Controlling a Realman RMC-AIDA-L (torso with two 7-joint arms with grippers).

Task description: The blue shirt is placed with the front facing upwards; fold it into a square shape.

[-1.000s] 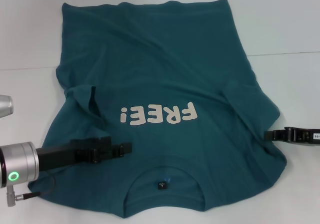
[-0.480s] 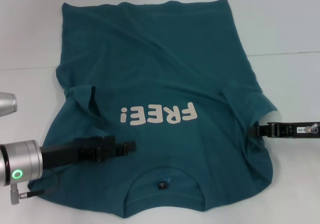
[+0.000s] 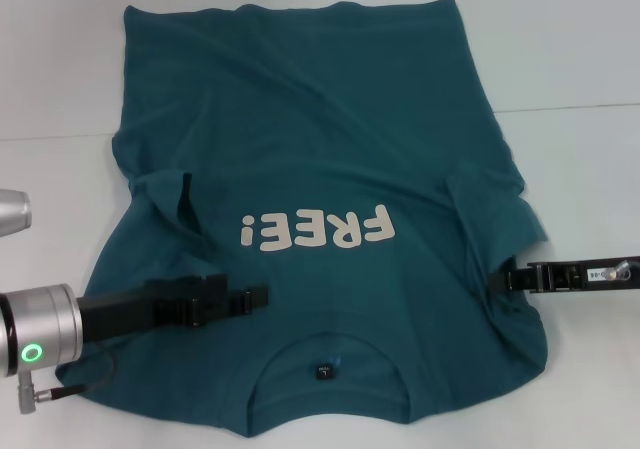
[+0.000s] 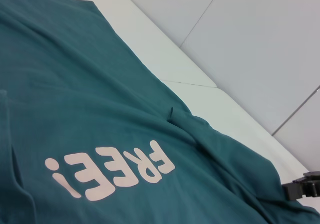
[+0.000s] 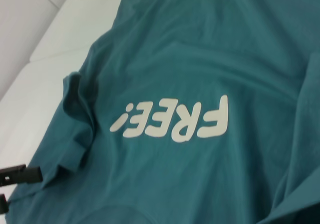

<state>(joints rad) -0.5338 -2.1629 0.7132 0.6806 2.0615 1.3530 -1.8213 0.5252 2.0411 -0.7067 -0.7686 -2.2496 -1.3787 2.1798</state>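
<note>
The blue shirt (image 3: 320, 149) lies front up on the white table, collar and dark tag (image 3: 322, 372) nearest me, with the white "FREE!" lettering (image 3: 318, 231) across the chest. Its left sleeve is folded inward onto the body. My left gripper (image 3: 258, 296) lies low over the shirt's left shoulder area, beside the collar. At the right sleeve, my right gripper (image 3: 500, 279) is shut on the bunched cloth, which is pulled in toward the body. The left wrist view shows the shirt (image 4: 100, 109) and the right gripper (image 4: 302, 188) far off. The right wrist view shows the shirt (image 5: 200, 59) and the left gripper (image 5: 20, 175).
The white table (image 3: 580, 59) surrounds the shirt, with a seam line (image 3: 570, 107) running across it. My left arm's silver wrist (image 3: 40, 329) with a green light reaches in from the near left edge.
My right gripper has moved inward with the right sleeve, and the shirt's right edge has come in with it. The left gripper has hardly moved.
</note>
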